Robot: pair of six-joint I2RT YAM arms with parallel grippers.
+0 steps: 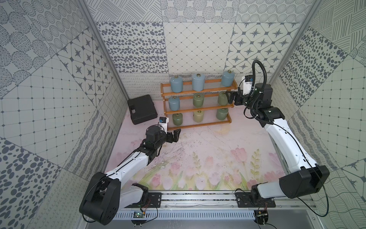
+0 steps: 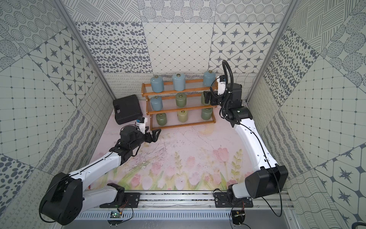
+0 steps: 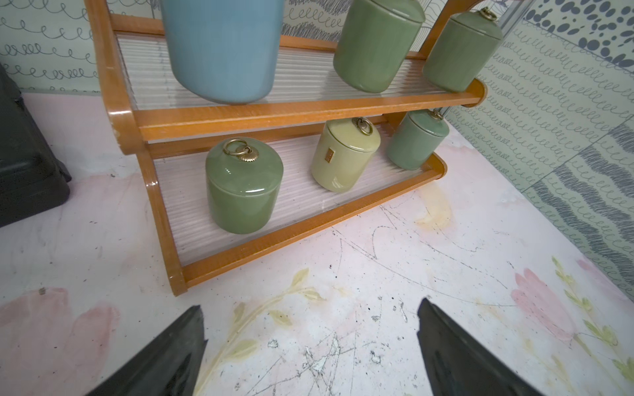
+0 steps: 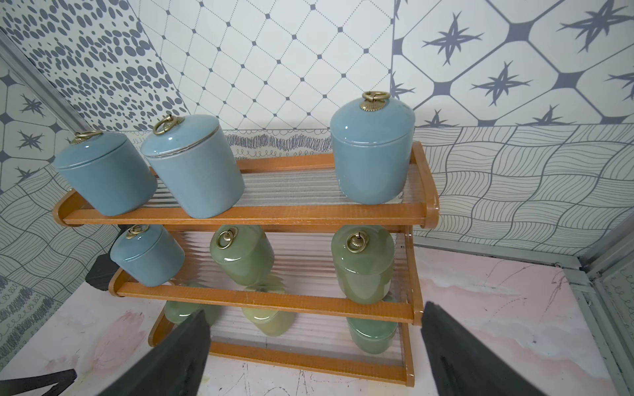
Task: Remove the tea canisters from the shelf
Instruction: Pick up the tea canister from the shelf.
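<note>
The shelf stands at the back of the table with several tea canisters on its three tiers. Blue ones fill the top tier. The middle tier holds a blue one and two green ones. A pale yellow-green one sits between two green ones on the bottom tier. My left gripper is open well above the table, in front of the shelf's lower left corner, facing the green canister. My right gripper is open at the right end of the middle tier, beside a green canister, holding nothing.
A flat black case lies on the table left of the shelf, close behind my left wrist. The shelf backs onto the rear wall, and the right side wall is close behind my right arm. The floral table surface stretches in front of the shelf.
</note>
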